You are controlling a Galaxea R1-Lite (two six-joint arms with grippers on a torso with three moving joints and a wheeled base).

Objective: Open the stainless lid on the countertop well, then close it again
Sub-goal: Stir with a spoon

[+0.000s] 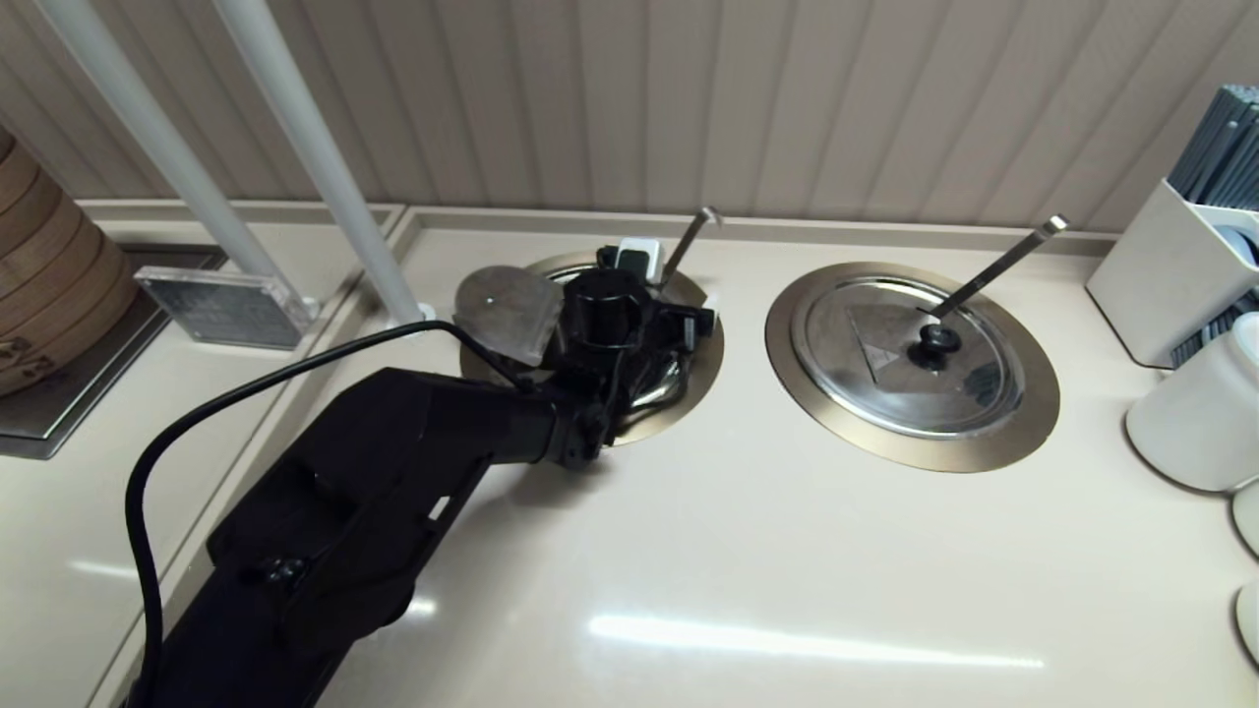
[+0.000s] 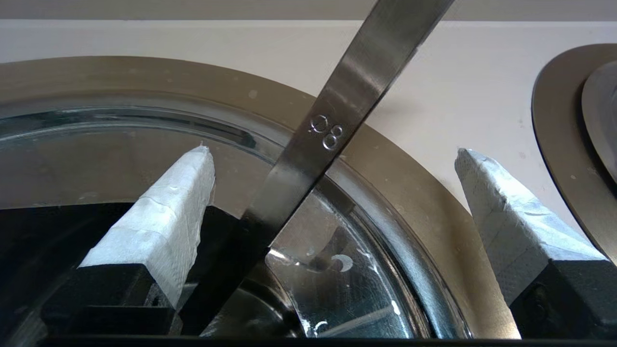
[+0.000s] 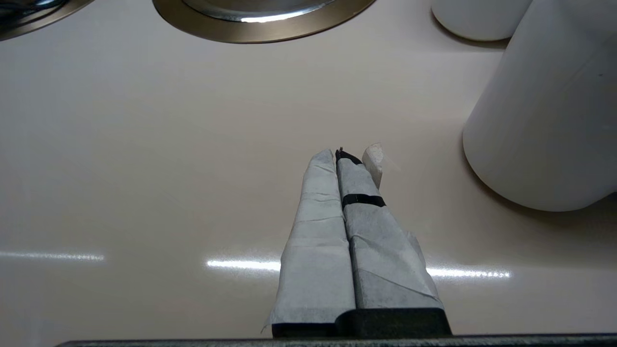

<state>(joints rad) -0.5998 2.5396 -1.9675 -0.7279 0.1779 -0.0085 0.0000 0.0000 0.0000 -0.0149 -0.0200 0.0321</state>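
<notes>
My left gripper (image 1: 672,280) hovers over the left countertop well (image 1: 703,369), whose bronze ring (image 2: 409,193) curves under the fingers. It is open, its taped fingertips (image 2: 193,164) wide apart with nothing between the pads. The hook-tipped ladle handle (image 1: 689,241) rises between them (image 2: 347,96). The stainless lid (image 2: 337,289) lies below, its notch around the handle. Its grey face (image 1: 502,315) shows left of the gripper, reaching over the ring's left edge. Its knob is hidden. My right gripper (image 3: 340,153) is shut on nothing, low over bare countertop and outside the head view.
The twin lid (image 1: 885,364) covers the right well (image 1: 1023,423), with a straight ladle handle (image 1: 993,270). White containers (image 1: 1190,423) and a utensil caddy (image 1: 1170,275) stand far right. Two white poles (image 1: 315,167), a small sign (image 1: 221,305) and a bamboo steamer (image 1: 49,285) are on the left.
</notes>
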